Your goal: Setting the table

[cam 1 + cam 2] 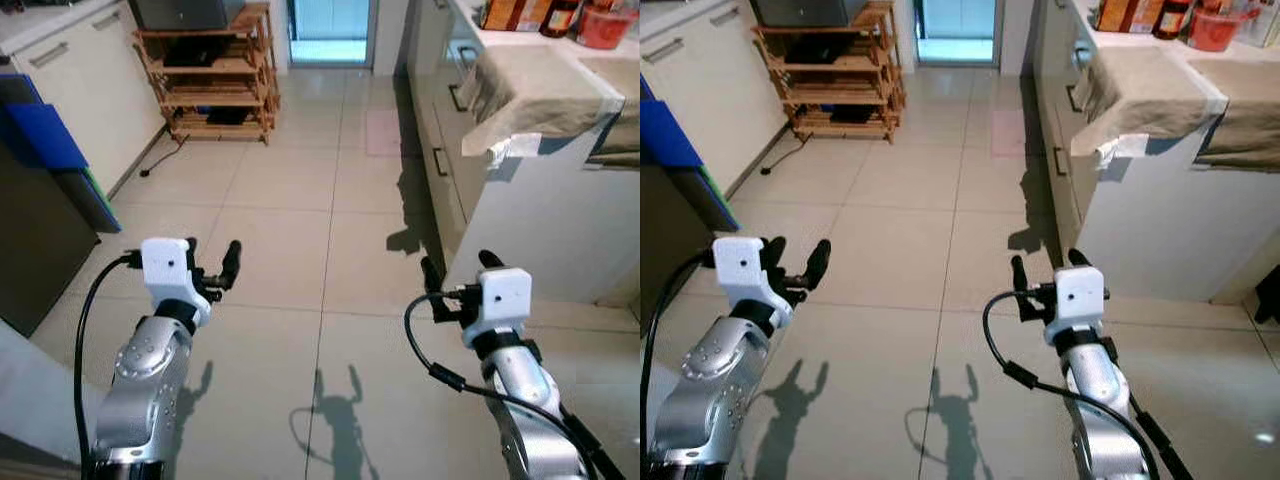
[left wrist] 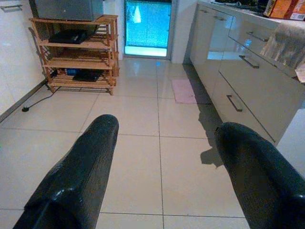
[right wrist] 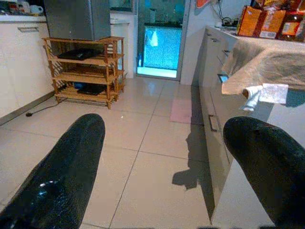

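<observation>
left end effector (image 1: 212,262): wide, holding nothing, above tiled floor (image 1: 290,200) | right end effector (image 1: 458,268): wide, holding nothing, beside cloth-draped worktop (image 1: 545,85) | wooden shelf (image 1: 215,85) ahead

Both silver arms reach forward; the left hand (image 1: 211,262) and right hand (image 1: 458,271) hover (fingers spread, holding nothing).

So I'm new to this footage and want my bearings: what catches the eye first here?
Both grippers, the left gripper and the right gripper, are held out open and empty over the pale tiled floor. To the robot's right stands a white counter draped with a beige cloth. Ahead on the left is a wooden shelf rack, beside a bright doorway.
</observation>
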`<state>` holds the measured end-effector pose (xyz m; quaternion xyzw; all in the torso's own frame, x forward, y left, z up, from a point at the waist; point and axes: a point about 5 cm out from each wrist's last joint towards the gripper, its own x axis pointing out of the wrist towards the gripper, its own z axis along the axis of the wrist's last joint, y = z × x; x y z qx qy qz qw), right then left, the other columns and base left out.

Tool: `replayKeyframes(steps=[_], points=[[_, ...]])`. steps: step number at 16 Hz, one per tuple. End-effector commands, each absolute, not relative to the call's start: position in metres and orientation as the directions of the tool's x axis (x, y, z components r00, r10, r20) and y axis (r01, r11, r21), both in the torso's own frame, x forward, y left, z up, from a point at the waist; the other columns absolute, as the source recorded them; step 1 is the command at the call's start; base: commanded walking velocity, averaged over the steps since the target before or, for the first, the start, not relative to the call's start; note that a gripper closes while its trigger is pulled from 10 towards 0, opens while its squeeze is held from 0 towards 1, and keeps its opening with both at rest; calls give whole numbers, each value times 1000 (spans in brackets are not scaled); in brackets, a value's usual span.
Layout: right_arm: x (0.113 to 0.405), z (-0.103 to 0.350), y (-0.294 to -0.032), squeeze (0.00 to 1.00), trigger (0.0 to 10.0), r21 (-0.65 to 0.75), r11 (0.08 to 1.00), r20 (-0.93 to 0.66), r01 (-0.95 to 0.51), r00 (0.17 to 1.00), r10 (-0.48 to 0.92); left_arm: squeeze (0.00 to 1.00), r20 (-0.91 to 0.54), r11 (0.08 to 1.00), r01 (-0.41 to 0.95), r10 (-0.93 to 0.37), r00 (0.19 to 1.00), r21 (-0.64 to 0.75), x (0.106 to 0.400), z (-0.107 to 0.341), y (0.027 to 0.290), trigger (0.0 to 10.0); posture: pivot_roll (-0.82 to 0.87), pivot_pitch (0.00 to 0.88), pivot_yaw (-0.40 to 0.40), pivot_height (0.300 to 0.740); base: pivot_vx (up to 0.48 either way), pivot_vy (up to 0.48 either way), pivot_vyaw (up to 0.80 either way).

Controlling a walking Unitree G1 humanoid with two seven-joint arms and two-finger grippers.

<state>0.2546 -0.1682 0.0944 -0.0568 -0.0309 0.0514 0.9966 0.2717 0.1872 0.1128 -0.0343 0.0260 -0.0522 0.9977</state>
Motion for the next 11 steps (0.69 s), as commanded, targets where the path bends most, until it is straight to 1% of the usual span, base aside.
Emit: replayKeyframes(steps=[1, 3, 6, 7, 11], points=[[257, 92, -165, 0, 10000, -104, 989, 50, -107, 992, 113, 0, -51, 993, 100, -103, 993, -60, 273, 113, 186, 10000, -113, 0, 70, 740, 0, 0, 0], [259, 94, -162, 0, 10000, -110, 985, 58, -129, 989, 136, 0, -49, 993, 102, -105, 993, -54, 273, 113, 186, 10000, -103, 0, 66, 740, 0, 0, 0], [264, 93, -159, 0, 10000, -129, 982, 57, -139, 988, 147, 0, -44, 993, 110, -112, 993, -46, 273, 113, 181, 10000, -93, 0, 60, 740, 0, 0, 773], [265, 93, -158, 0, 10000, -112, 984, 60, -139, 987, 146, 0, -41, 992, 111, -113, 993, -52, 273, 113, 179, 10000, -91, 0, 53, 740, 0, 0, 738], [267, 93, -157, 0, 10000, -113, 982, 55, -152, 986, 159, 0, -25, 995, 98, -99, 995, -36, 275, 117, 182, 10000, -82, 0, 43, 740, 0, 0, 0]])
